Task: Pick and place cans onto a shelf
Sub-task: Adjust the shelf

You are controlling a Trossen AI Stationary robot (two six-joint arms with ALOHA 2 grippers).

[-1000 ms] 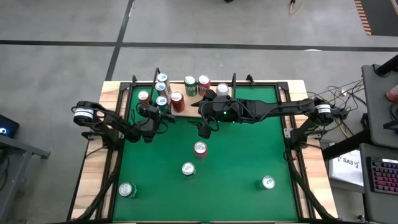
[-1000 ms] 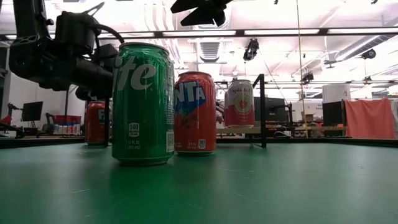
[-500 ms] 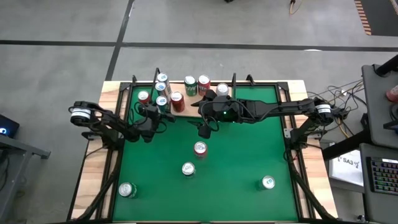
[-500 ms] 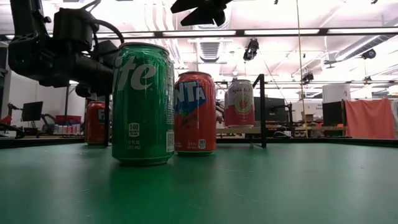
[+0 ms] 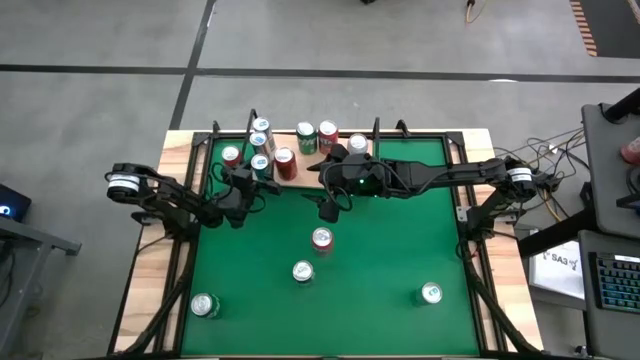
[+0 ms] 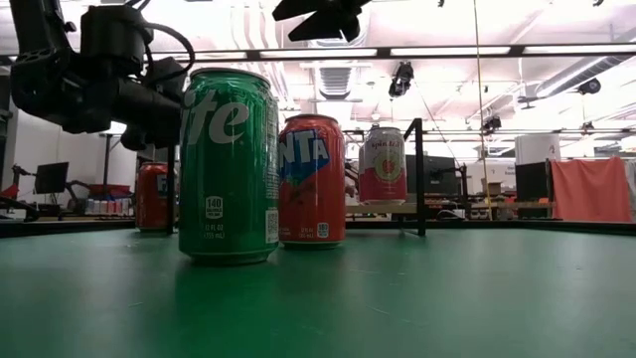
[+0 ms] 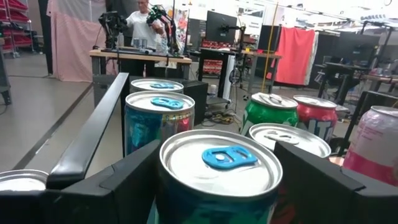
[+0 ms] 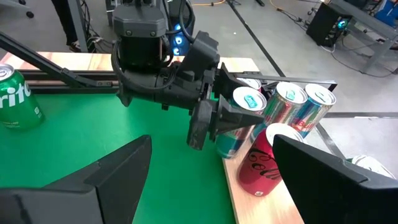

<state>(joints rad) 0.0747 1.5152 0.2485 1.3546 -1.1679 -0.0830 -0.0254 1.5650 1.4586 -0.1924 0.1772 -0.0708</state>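
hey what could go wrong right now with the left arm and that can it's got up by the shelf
The left gripper is clamped on a blue-tabbed can packed against other cans on the shelf. Two risks:
1. The neighbouring blue can and red can sit very close, so opening or pulling back may knock one over.
2. The red can stands near the shelf's front edge and might be pushed off onto the green table.

two dark jointed arms (image 5: 180, 205), white collars, black cables, blocky matte-black fingers (image 8: 118, 171)
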